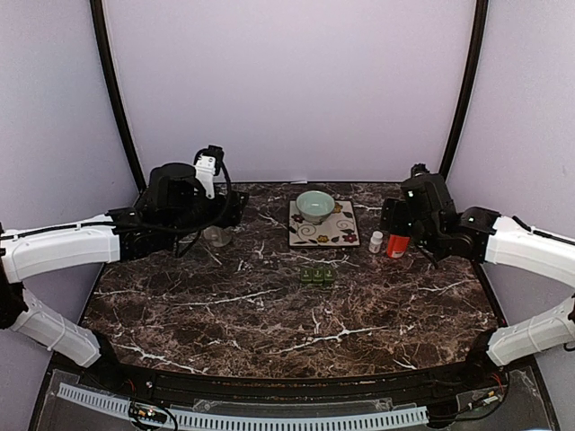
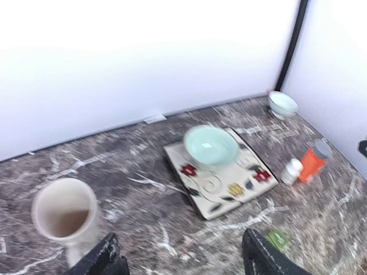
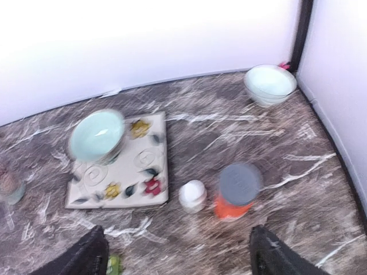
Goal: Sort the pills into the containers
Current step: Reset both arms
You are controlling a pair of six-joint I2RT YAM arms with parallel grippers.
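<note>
1. Reaching in from 9 o'clock in the overhead view, the left arm (image 1: 63,247) is held high and nearly level. Its dark wrist sits above the beige mug (image 1: 216,236) at about 10 o'clock on the table (image 1: 269,332). The right arm (image 1: 530,247) comes in from 3 o'clock, its wrist beside the orange bottle (image 1: 398,244) and the small white bottle (image 1: 375,241) at 2 o'clock. The dark green pill-box strip (image 1: 317,276) lies near the table's middle. It is just to the 6 o'clock side of the patterned plate (image 1: 337,235), which carries a pale green bowl (image 1: 314,206).
2. In the left wrist view, the left claw (image 2: 180,260) is spread wide with nothing between its fingers. The mug stands upright at 9 o'clock, just beside one finger. The pill-box strip is a blurred green patch at 3 o'clock, by the other finger.
3. In the right wrist view, the right claw (image 3: 180,260) also gapes wide and empty. The two bottles stand side by side at 12 to 1 o'clock ahead of the gap. The strip shows as a green sliver at 7 o'clock, against the inner side of that finger.
</note>
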